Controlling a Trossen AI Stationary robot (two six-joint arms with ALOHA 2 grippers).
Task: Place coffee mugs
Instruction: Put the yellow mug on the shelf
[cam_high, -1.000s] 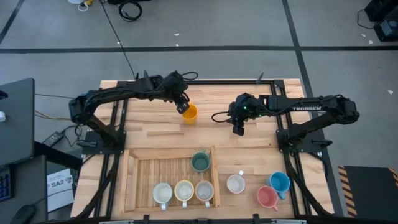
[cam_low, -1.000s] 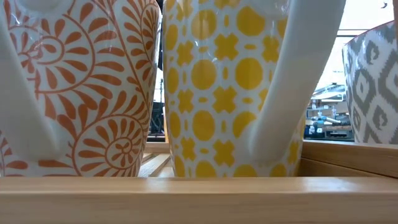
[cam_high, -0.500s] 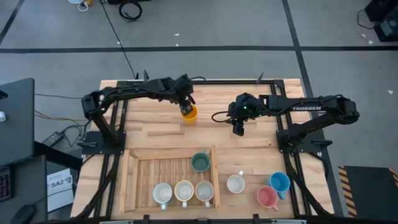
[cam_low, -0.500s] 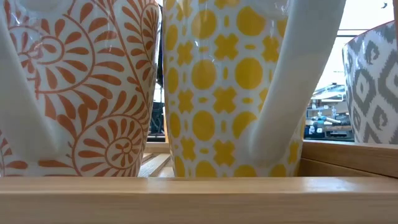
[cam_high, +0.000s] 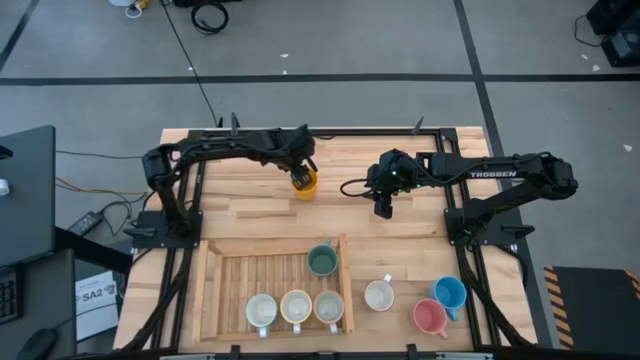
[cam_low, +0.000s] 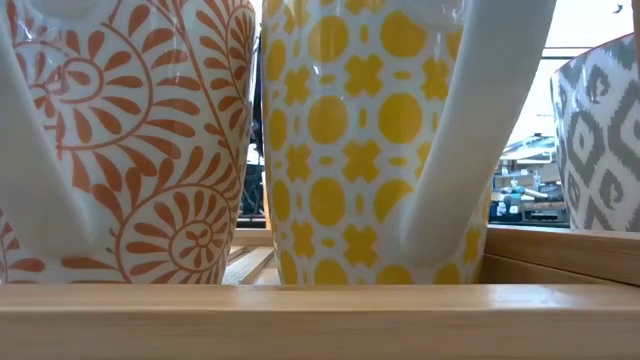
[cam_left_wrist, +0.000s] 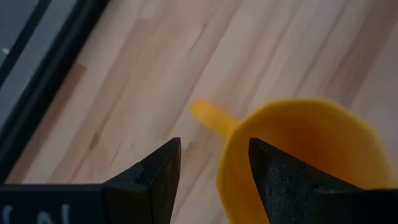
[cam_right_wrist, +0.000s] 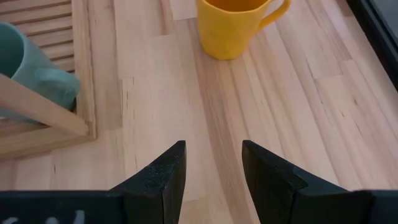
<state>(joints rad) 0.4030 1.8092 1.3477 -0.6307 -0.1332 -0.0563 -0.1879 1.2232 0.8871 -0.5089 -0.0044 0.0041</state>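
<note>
The orange mug stands upright on the table's far middle, its handle toward the far side. My left gripper is open, slanting down over the mug's rim by the handle: one finger over the mouth, one outside. I see no touch. My right gripper hangs open above bare wood right of it. A dark green mug and three pale mugs stand in the wooden tray. White, blue and pink mugs stand right of it.
The slatted tray's rim fills the low view's bottom. Behind it, patterned mugs stand close: orange swirls, yellow dots, grey pattern. Bare wood lies between the orange mug and the tray. Both arms' bases flank the table.
My left gripper has come down and toward the table's right, from beside the orange mug to just over its rim, still open. The mug has stayed in place.
</note>
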